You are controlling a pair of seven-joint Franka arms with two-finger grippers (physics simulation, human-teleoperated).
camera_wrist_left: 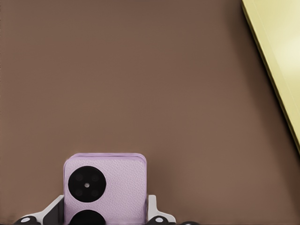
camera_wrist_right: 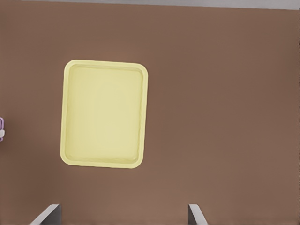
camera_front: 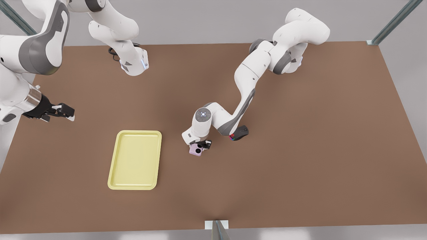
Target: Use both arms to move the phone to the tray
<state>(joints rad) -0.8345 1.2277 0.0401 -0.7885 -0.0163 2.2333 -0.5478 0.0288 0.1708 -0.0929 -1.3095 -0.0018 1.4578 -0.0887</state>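
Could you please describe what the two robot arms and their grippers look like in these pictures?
Both arms are large, white and rounded, with grey joint bands. The left arm has a round grey cap with small lights on its wrist, above the black left gripper. The right arm has a silver metal cuff before the black right gripper, whose tips are pale. Black cables coil beside one base.

— Where's the phone [camera_front: 196, 150]?
— Pale pink, nearly square, two black circles facing up, between the left pincer's [camera_front: 200, 146] fingers, near the tray [camera_front: 135, 160].
— The tray?
— Pale yellow, rimmed, flat on the bench.
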